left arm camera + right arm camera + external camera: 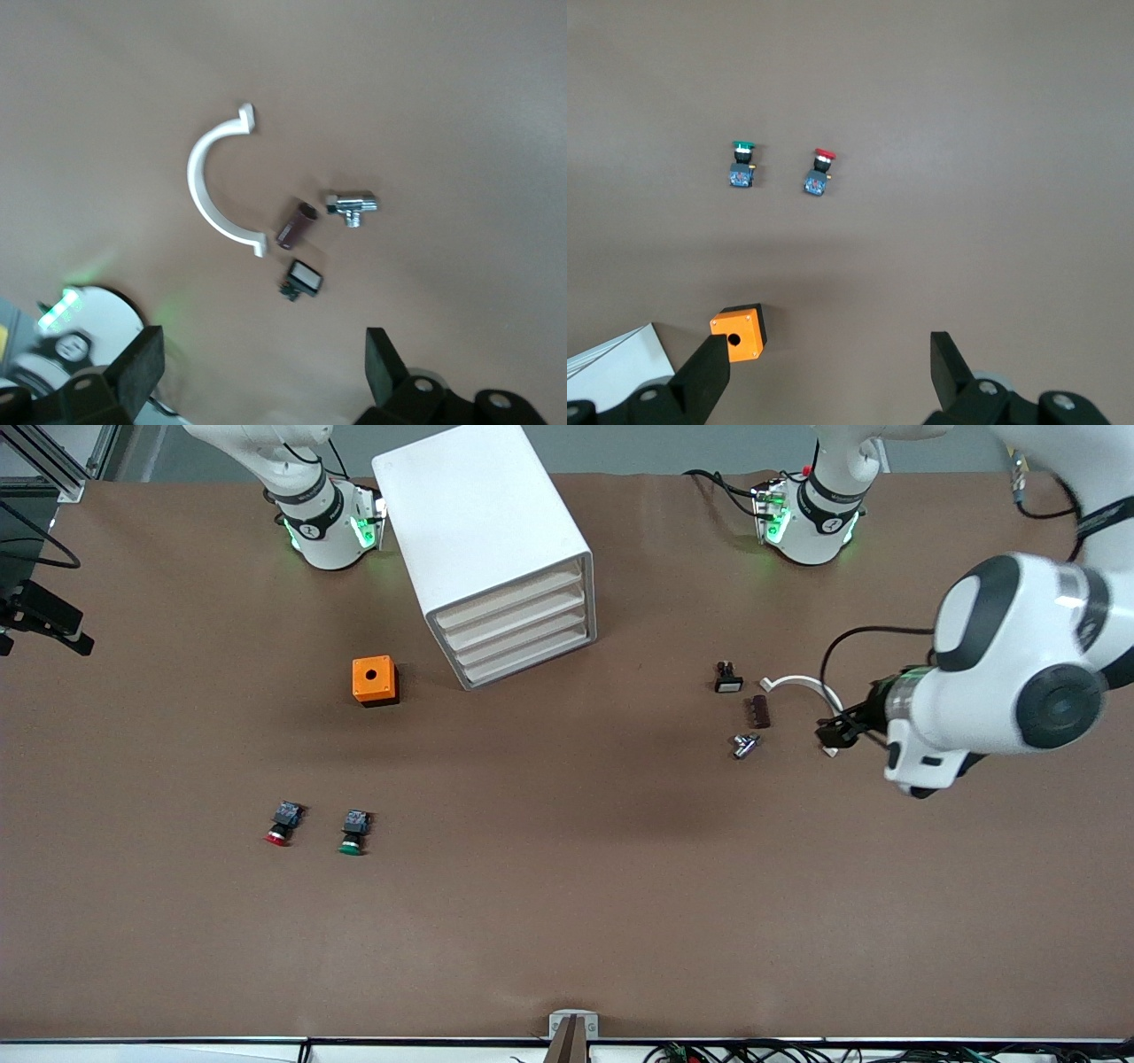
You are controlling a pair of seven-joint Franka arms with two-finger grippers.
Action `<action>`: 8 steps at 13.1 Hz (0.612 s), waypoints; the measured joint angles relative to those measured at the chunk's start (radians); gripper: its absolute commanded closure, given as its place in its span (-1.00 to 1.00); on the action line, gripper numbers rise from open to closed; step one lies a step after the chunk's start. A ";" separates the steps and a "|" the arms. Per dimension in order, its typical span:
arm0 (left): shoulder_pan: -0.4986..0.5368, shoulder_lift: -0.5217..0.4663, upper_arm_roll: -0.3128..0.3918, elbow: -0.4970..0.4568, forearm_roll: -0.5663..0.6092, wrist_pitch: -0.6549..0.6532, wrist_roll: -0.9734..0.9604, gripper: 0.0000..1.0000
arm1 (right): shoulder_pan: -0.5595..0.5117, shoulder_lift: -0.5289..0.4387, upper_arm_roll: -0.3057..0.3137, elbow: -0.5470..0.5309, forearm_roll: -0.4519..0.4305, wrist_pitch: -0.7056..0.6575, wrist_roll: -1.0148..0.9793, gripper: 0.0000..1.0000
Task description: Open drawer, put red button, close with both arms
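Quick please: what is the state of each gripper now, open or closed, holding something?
Left gripper: open, empty, over the white clamp.
Right gripper: open, empty, high over the table.

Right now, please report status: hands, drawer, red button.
Left hand open over small parts; right hand open, high over the table. Drawer shut. Red button on table beside green button, path unobstructed.

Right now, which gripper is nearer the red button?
Right. The right gripper hangs open high over the table, with the red button in its wrist view. The left gripper is open over the small parts toward the left arm's end.
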 measured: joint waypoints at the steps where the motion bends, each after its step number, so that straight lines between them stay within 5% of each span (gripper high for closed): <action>1: -0.034 0.037 -0.001 0.015 -0.009 0.003 -0.085 -1.00 | 0.000 0.011 0.000 -0.001 0.000 0.020 -0.002 -1.00; 8: -0.162 0.169 -0.002 0.053 -0.281 0.022 -0.612 -1.00 | -0.018 0.283 -0.009 -0.004 0.000 0.180 -0.004 -1.00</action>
